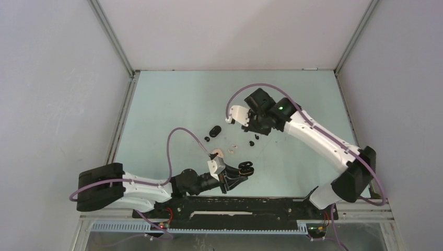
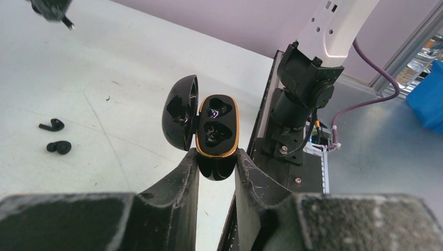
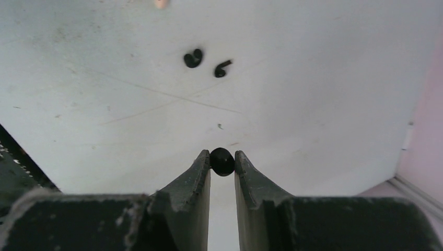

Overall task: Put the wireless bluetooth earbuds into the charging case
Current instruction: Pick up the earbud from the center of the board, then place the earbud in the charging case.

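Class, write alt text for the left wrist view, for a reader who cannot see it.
The left pincer grips an open black charging case with a gold rim, lid swung aside, both wells seemingly empty. Two black earbuds lie apart from it on the pale table.

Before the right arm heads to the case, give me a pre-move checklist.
1. Charging case open: ok.
2. Left pincer shut on the case base: ok.
3. Right pincer holding a black earbud: ok.
4. Wells free: ok, both look empty.
5. Earbud orientation in the grip: cannot tell, only a rounded side shows.
6. Earbud lined up over the case: not ok; in the top view the right pincer is well apart from it.
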{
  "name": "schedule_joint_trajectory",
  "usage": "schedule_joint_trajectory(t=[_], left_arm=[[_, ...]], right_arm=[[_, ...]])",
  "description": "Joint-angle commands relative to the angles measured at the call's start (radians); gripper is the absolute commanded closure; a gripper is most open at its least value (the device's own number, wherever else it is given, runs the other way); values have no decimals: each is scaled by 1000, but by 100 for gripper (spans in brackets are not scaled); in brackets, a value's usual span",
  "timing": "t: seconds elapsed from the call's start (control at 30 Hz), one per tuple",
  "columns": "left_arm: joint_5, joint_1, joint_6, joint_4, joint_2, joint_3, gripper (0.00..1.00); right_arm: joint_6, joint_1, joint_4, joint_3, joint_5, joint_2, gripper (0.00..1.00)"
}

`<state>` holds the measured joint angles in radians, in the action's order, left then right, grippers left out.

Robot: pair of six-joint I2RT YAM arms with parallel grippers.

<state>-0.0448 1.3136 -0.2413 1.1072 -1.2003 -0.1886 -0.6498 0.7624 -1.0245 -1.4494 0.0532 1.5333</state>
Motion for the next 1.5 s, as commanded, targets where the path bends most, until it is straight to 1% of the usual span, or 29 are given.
schedule_joint_trajectory(t=[0.0, 0.07, 0.17, 0.27, 0.4, 0.53, 0.63, 0.8, 0.83, 0.97, 1.2, 1.47], left_arm=[[18, 6, 68, -103, 49, -51, 100], [4, 7, 76, -126, 58, -56, 100], [-24, 3, 69, -132, 65, -61, 100], [-72, 4, 56, -127, 65, -69, 100], [-149, 4, 43, -75, 51, -78, 100], [-206, 5, 67, -44, 24, -100, 100], [-223, 5, 91, -43, 9, -117, 100], [-272, 7, 122, -20, 8, -119, 100], [-277, 7, 127, -20, 9, -120, 100], [-276, 7, 139, -17, 23, -125, 100], [-270, 10, 145, -4, 47, -122, 100], [-260, 15, 149, 12, 57, -108, 100]], right_arm=[[-119, -27, -18, -89, -15, -122, 100], [-135, -29, 13, -100, -41, -174, 100], [-129, -27, 114, -55, -120, -291, 100], [-125, -12, 289, 79, -163, -449, 100], [-145, 47, 534, 298, -143, -651, 100], [-224, 148, 681, 439, -83, -760, 100], [-265, 199, 713, 475, -54, -789, 100], [-349, 259, 713, 536, -53, -826, 100], [-364, 267, 714, 551, -33, -836, 100], [-412, 314, 722, 601, -17, -864, 100], [-455, 392, 723, 644, 12, -881, 100], [-470, 431, 707, 664, 22, -870, 100]])
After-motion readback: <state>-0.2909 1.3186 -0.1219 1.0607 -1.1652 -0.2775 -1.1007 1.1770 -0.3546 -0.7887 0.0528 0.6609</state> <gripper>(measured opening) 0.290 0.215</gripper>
